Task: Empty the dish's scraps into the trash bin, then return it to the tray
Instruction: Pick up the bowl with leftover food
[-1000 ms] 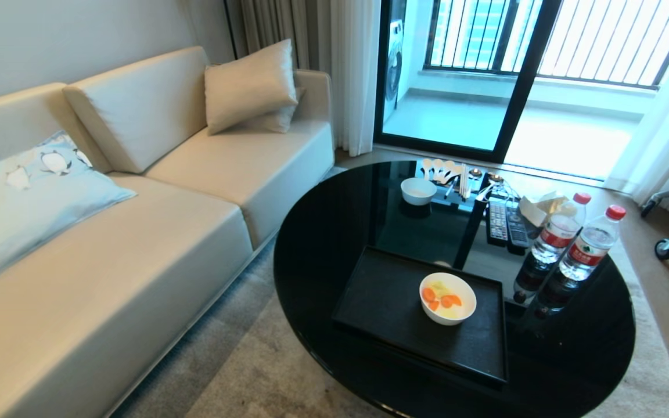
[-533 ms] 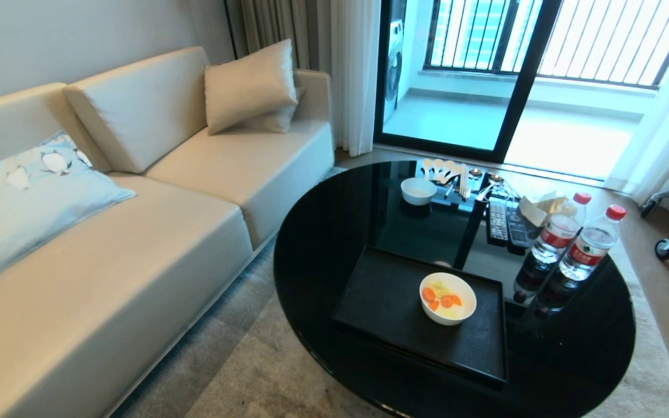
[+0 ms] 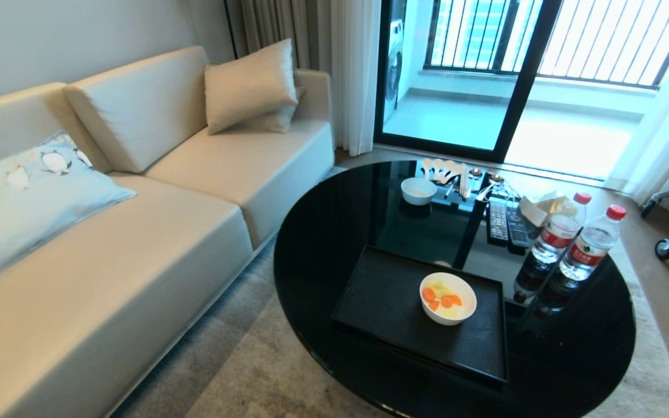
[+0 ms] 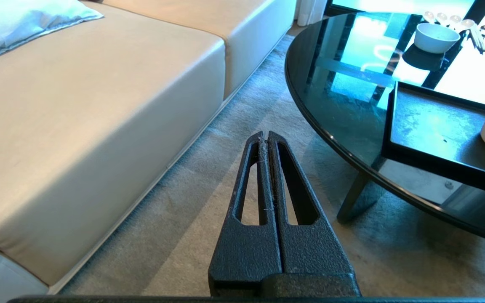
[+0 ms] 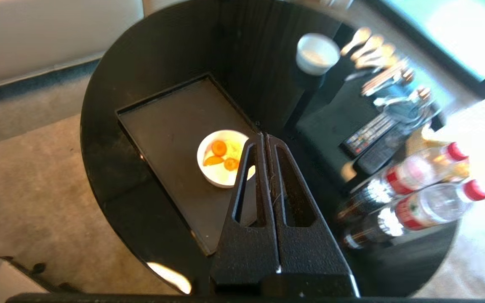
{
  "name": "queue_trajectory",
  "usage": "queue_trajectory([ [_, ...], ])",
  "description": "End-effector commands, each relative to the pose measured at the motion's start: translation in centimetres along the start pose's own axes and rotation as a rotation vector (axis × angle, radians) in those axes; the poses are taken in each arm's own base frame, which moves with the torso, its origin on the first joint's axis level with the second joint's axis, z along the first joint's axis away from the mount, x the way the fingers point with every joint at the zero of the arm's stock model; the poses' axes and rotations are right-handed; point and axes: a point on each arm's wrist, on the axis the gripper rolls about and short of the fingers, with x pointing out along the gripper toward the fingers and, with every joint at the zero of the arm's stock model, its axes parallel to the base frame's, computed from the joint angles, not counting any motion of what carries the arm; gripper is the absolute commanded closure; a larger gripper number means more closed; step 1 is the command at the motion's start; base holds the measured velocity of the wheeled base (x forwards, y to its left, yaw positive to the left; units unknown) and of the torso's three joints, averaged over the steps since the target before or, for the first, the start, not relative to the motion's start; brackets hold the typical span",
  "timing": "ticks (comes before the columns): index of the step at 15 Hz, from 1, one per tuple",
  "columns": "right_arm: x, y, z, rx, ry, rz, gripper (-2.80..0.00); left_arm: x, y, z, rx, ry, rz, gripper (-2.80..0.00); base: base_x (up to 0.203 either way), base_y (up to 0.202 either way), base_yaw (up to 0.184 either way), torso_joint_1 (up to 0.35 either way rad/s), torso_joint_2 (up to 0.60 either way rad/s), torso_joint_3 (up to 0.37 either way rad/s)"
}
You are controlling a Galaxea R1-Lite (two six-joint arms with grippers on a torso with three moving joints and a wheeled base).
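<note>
Sitting on the flat matte black tray (image 3: pixel 404 313), toward its window-side end, the small glossy white dish (image 3: pixel 448 298) holds orange carrot scraps (image 3: pixel 440 299). The tray rests on the round glossy black tabletop (image 3: pixel 323 244). The right tool (image 5: pixel 266 136) hangs off to the right of the table, fingers pressed together, empty. The left tool (image 4: pixel 266 135), likewise closed and empty, is off the tray's sofa side, over carpet.

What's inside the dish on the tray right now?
The dish holds orange carrot slices and pale yellow-green mushy bits. Whatever lies beneath them on the bottom is covered. It sits on the tray.
</note>
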Motion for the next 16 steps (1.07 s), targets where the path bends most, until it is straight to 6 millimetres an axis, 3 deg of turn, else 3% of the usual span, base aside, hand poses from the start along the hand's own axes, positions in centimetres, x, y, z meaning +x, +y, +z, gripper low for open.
queue_trajectory([
  [1, 6.4, -2.6, -0.8, 0.096, 0.151, 0.053, 0.00, 0.0, 0.0, 0.0, -0.001, -0.001, 0.000, 0.00, 0.000, 0.000, 0.000, 0.000, 0.00, 0.000],
  [4, 10.4, -3.6, -2.7, 0.277, 0.294, 0.027, 0.00, 0.0, 0.0, 0.0, -0.001, -0.001, 0.000, 0.00, 0.000, 0.000, 0.000, 0.000, 0.00, 0.000],
  [8, 15.7, -2.3, -4.8, 0.600, 0.467, -0.088, 0.00, 0.0, 0.0, 0.0, -0.001, -0.001, 0.000, 0.00, 0.000, 0.000, 0.000, 0.000, 0.00, 0.000],
  [12, 20.0, 0.4, -7.1, 0.740, 0.611, -0.140, 0.00, 0.0, 0.0, 0.0, -0.001, 0.000, 0.000, 0.00, 0.000, 0.000, 0.000, 0.000, 0.00, 0.000],
  [16, 22.4, 3.3, -7.9, 0.691, 0.677, -0.132, 0.00, 0.0, 0.0, 0.0, -0.001, -0.001, 0.000, 0.00, 0.000, 0.000, 0.000, 0.000, 0.00, 0.000],
])
